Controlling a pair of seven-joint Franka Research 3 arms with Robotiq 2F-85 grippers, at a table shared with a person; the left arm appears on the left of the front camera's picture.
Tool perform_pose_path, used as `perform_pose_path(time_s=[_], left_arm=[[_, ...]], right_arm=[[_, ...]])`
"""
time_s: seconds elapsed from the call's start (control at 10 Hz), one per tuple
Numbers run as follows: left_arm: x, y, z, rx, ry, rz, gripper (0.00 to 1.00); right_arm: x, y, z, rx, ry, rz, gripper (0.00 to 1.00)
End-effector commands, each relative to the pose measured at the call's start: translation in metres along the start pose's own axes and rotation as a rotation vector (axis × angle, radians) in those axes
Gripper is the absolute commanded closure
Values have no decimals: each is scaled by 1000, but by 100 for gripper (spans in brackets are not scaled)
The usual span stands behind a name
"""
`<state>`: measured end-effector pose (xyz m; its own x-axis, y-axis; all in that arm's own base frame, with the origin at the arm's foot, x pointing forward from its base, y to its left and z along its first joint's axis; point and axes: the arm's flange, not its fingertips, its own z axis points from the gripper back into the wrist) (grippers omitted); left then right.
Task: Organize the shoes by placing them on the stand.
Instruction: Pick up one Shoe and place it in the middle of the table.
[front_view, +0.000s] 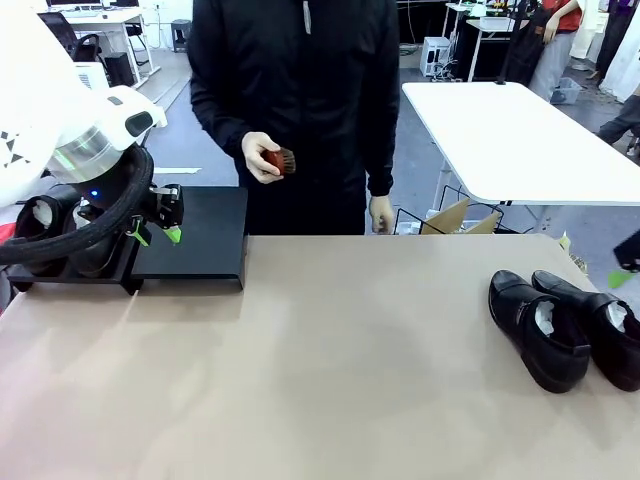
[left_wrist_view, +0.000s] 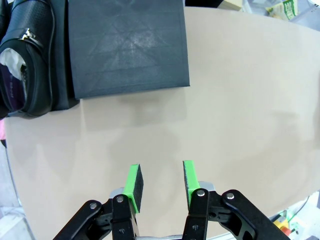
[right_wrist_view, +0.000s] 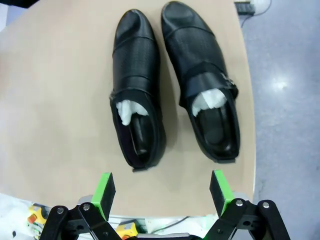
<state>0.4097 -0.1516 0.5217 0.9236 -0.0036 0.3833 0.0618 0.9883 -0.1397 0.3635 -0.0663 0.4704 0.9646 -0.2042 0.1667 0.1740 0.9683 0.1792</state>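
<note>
Two glossy black shoes (front_view: 545, 330) (front_view: 600, 325) lie side by side at the table's right, white paper in their openings. In the right wrist view these shoes (right_wrist_view: 137, 95) (right_wrist_view: 200, 75) lie just beyond my right gripper (right_wrist_view: 162, 192), which is open wide with nothing in it. Two more shoes (front_view: 40, 235) sit on the left platform of the black stand (front_view: 195, 235); its right platform is bare. My left gripper (front_view: 158, 235) hovers at the stand. In the left wrist view the left gripper (left_wrist_view: 161, 184) is open with nothing between its pads, with the stand (left_wrist_view: 127, 47) and one shoe (left_wrist_view: 30, 60) ahead.
A person in black stands at the far edge, one hand holding a small brown object (front_view: 278, 160). The broad middle of the tan table (front_view: 330, 360) is bare. A white table (front_view: 520, 130) stands behind at the right.
</note>
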Motion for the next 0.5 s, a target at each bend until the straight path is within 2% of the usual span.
perform_pose_path(time_s=[0.0, 0.2, 0.4], left_arm=[[-1, 2, 0, -20, -7, 4, 55], [-1, 2, 0, -20, -7, 4, 55], [-1, 2, 0, -20, -7, 4, 55]], right_arm=[[29, 28, -26, -89, 13, -44, 0], [52, 34, -55, -122, 102, -60, 0], [64, 32, -77, -148, 130, 16, 0]])
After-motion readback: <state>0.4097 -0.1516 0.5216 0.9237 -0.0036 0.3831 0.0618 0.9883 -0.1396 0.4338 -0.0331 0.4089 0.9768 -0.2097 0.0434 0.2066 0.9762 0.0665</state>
